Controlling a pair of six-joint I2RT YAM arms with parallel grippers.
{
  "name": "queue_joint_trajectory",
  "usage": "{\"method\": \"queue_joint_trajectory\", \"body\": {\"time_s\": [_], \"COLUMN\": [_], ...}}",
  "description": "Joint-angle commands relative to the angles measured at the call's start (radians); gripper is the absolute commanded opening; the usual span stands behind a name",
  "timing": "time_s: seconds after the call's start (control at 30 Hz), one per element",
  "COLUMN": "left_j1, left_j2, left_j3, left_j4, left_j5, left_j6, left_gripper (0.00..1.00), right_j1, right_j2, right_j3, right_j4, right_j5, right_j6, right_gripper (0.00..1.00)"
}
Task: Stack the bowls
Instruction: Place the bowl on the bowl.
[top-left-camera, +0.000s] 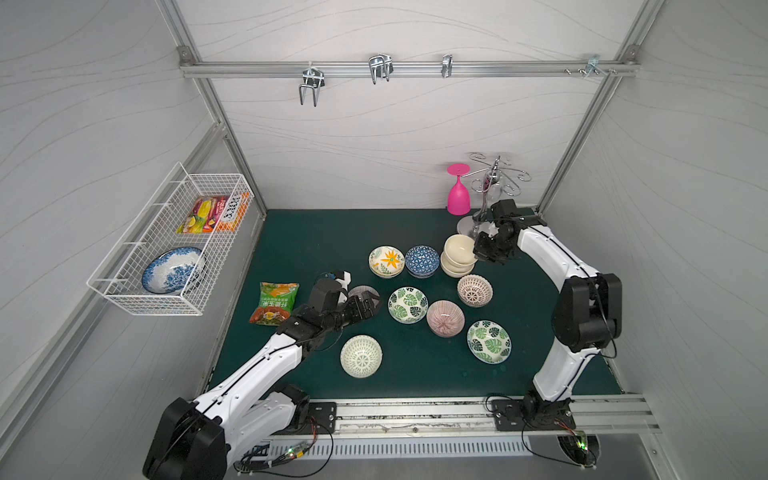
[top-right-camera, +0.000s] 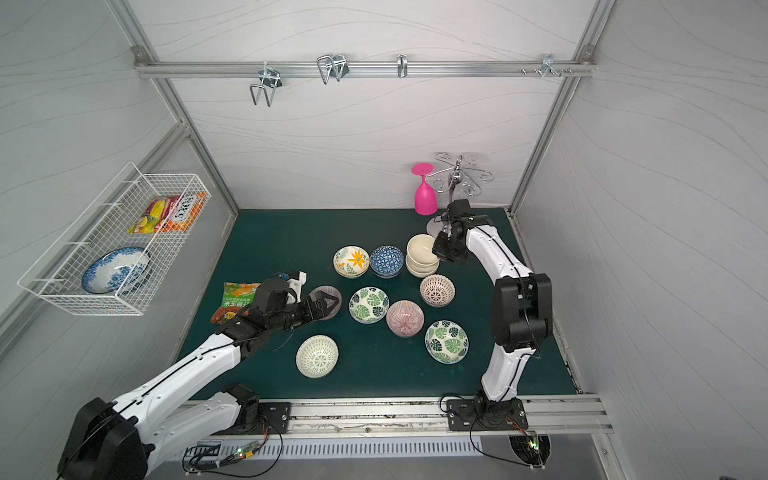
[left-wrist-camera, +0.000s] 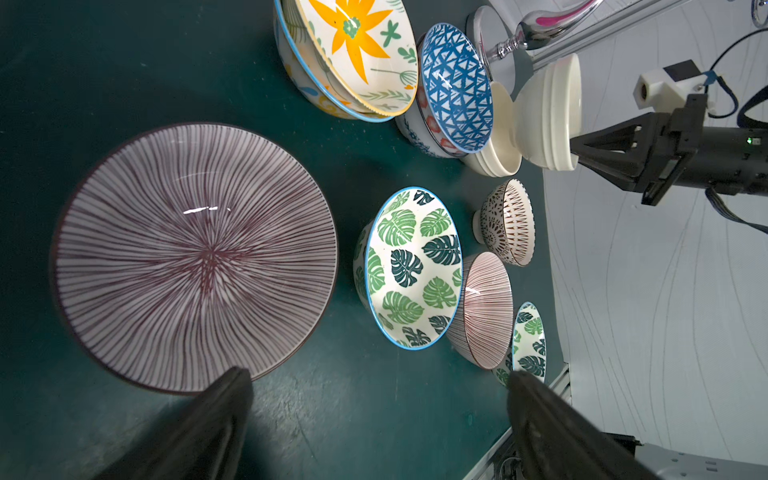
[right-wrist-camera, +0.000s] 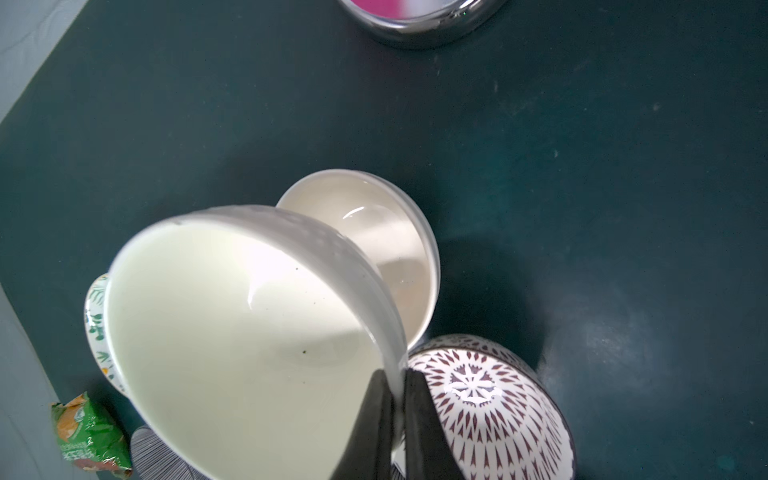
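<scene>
Top views, bowls: loose bowls (top-left-camera: 408, 305) lie scattered mid-frame on the green tabletop (top-left-camera: 311, 241); the cream stack (top-left-camera: 455, 270) sits right of centre.
Top views, right claw (top-left-camera: 478, 254): pinches the rim of a cream bowl (top-left-camera: 459, 247), tilted above that stack, likely to nest it.
Left wrist, left claw (left-wrist-camera: 378, 376): spread wide and empty, one finger (left-wrist-camera: 232, 399) over the rim of the striped bowl (left-wrist-camera: 195, 257) at frame left, apparently lining up a rim grip.
Right wrist, grip: one finger sits inside the rim and one outside, so the cream bowl hangs slanted.

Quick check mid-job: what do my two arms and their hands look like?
The left arm and right arm have white shells, black joint housings and thin black cables. The left hand and right hand are black, with tapering triangular fingers.
</scene>
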Motion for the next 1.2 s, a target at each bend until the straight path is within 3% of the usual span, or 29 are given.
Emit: {"method": "queue_joint_trajectory", "body": {"time_s": [0.0,1.17], "left_j1": [0.009,0.048], "left_j2": [0.015,0.068], "left_j3": [0.055,0.055], "left_j4": [0.055,0.11], "left_j5": [0.019,0.074], "left_j6": [0.025,0.012], "left_gripper": [1.0,1.0], "right_j1": [-0.005,0.053], "right_j2": [0.017,0.161], "right_j3": [0.057,0.144], "right_j4": [0.027,-0.053], "right_j5": [0.014,0.128], "right_j6": [-0.026,-0.072], "right_gripper": [0.0,0.0]}}
